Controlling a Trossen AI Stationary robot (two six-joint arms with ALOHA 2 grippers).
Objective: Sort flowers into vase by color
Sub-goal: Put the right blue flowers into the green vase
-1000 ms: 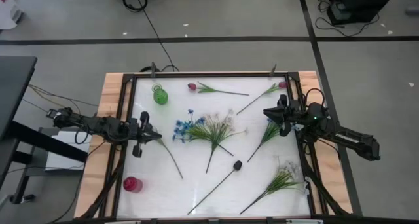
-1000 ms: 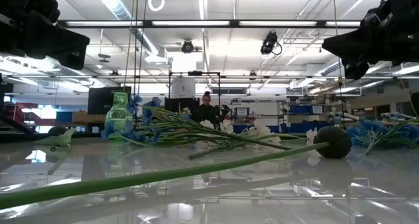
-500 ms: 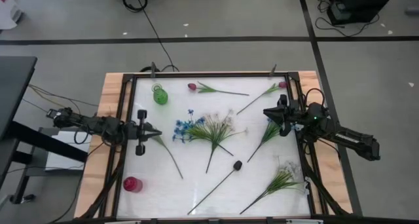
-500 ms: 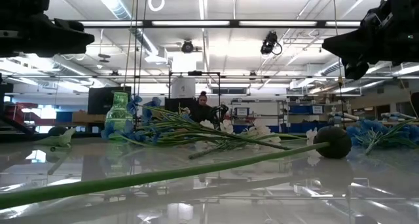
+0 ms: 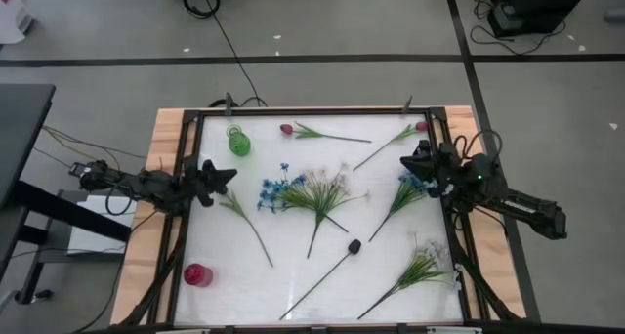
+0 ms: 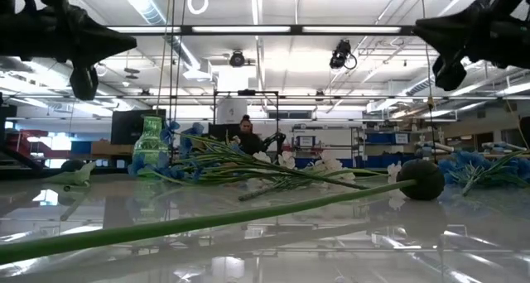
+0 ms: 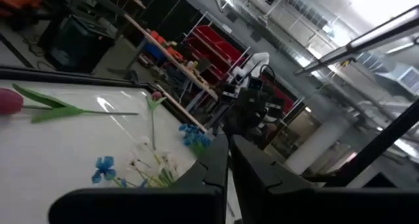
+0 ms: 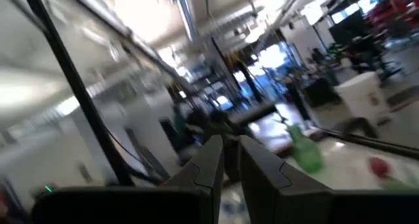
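Note:
Several long-stemmed sprigs lie flat on the white table. A heap of blue clusters (image 5: 277, 190) and white blossoms (image 5: 330, 186) sits mid-table. A pink tulip bud (image 5: 286, 129) and a second pink bud (image 5: 421, 126) lie near the far edge. A blue sprig (image 5: 401, 195) lies below my right gripper, and a black bud (image 5: 354, 246) and a white sprig (image 5: 422, 266) lie nearer. A leafy green stem (image 5: 246, 223) lies beside my left gripper. My left gripper (image 5: 230, 174) hovers shut at the table's left side. My right gripper (image 5: 404, 159) hovers slightly open at the right side. Both hold nothing.
A green glass vase (image 5: 238, 142) stands at the far left of the table, and a red vase (image 5: 197, 274) stands at the near left. A black frame (image 5: 312, 112) runs round the white surface. In the low view a person (image 6: 246, 134) shows in the room behind.
My left gripper has moved toward the far edge, away from the green stem's leafy end, and has rolled about its wrist. My right gripper has shifted slightly toward the far right corner and has also turned. The flowers have stayed where they were.

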